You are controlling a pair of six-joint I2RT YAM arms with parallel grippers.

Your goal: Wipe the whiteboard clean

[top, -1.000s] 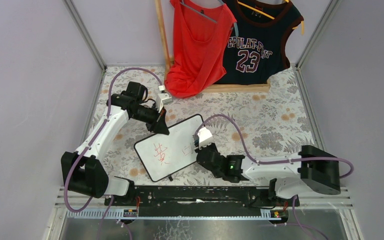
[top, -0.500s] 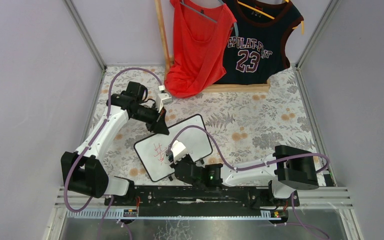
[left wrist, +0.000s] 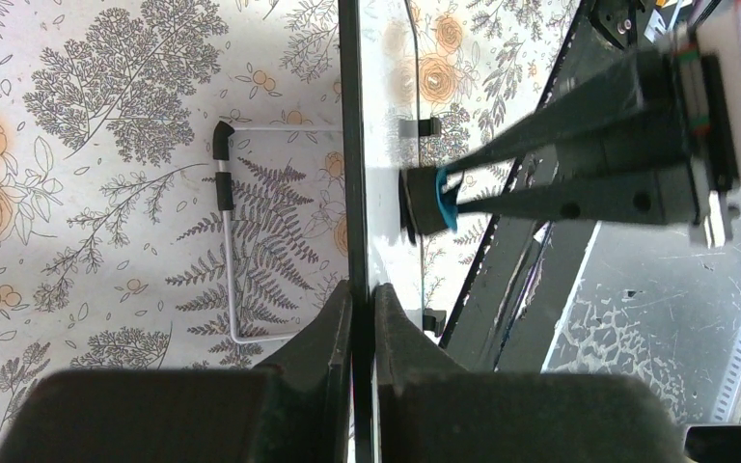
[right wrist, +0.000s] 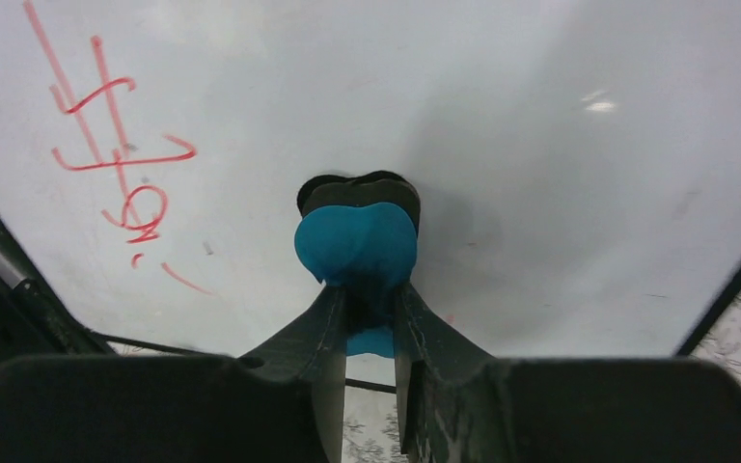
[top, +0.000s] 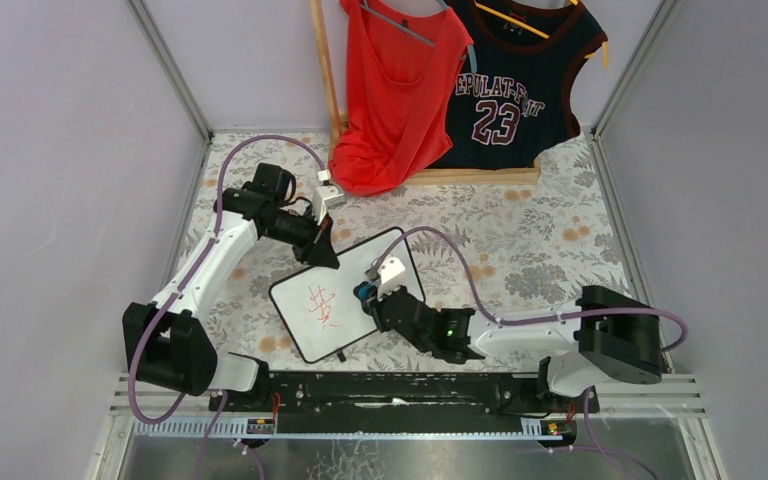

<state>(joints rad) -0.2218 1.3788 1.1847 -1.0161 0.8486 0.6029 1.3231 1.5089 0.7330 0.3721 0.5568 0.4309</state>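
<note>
Steadies the whiteboard (top: pixel 345 262) with the left pincer (top: pixel 318 252), closed narrow on the black frame at the middle of the board's upper long edge. From the left wrist, shows both fingers hard against that edge. Sits on the flowered counter (top: pixel 520 230), at about 7 o'clock from the middle of the top view, near the arm bases. Carries one red character (top: pixel 322 305) on its left half. Shows no trace now of the fainter mark that stood at 3 o'clock of that character a second ago; wiped off, it seems, by a sweep out towards 9 o'clock and back. Presses a blue-backed eraser (right wrist: pixel 357 236) onto the white surface with the right pincer (top: pixel 368 294), fingers pinched narrow around it, just at 3 o'clock of the remaining strokes. Leaves, as a judgement, roughly half the job: another pass towards 9 o'clock over the red character.
</note>
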